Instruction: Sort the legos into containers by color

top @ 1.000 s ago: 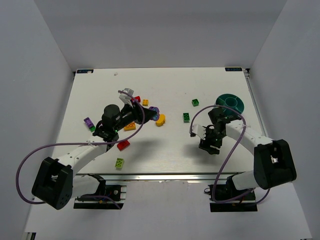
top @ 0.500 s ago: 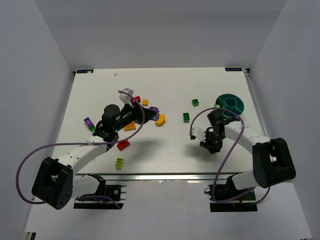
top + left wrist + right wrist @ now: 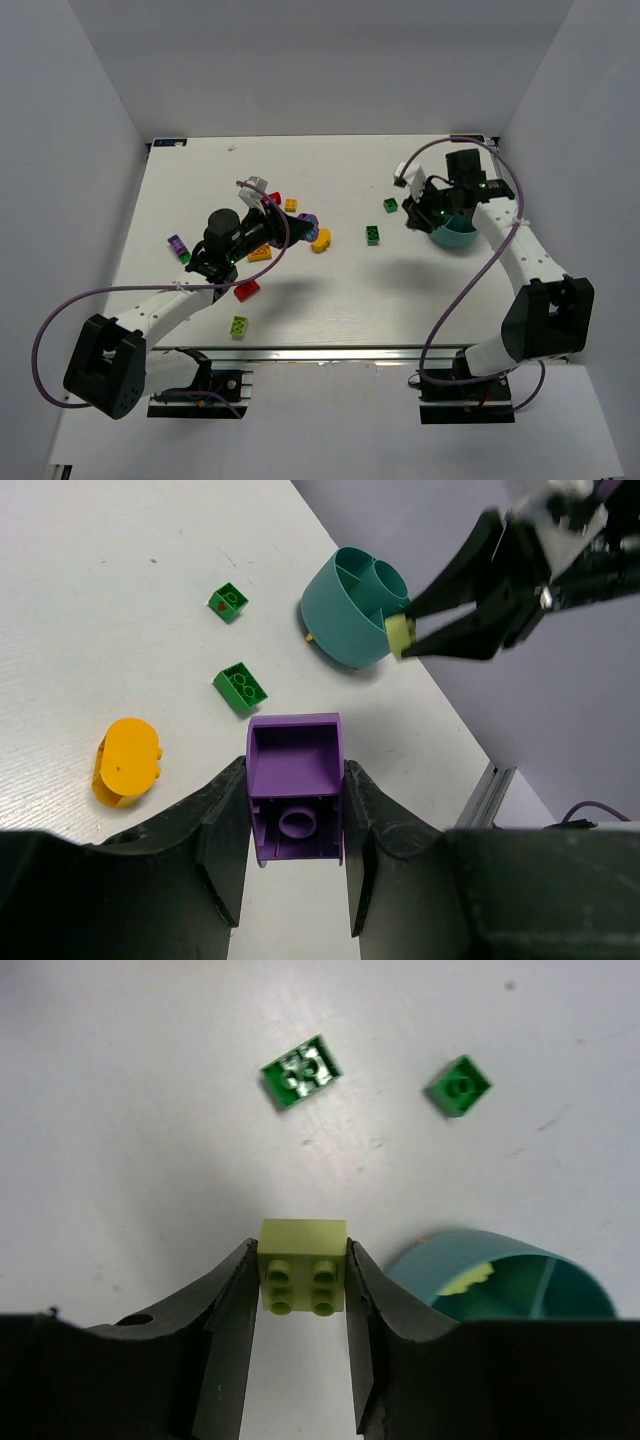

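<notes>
My left gripper is shut on a purple brick, held above the table near the brick cluster. My right gripper is shut on a lime brick and hangs at the left rim of the teal bowl; the left wrist view shows that lime brick beside the bowl. A lime piece lies inside the bowl. Two green bricks lie left of the bowl. An oval orange-yellow piece lies near the purple brick.
Loose bricks lie around the left arm: red, lime, purple, orange, yellow and another red. The table's right edge rail runs just past the bowl.
My right gripper shut on the lime brick near the table's front, then swung back with it to the teal bowl. The left arm and purple brick have not moved.
</notes>
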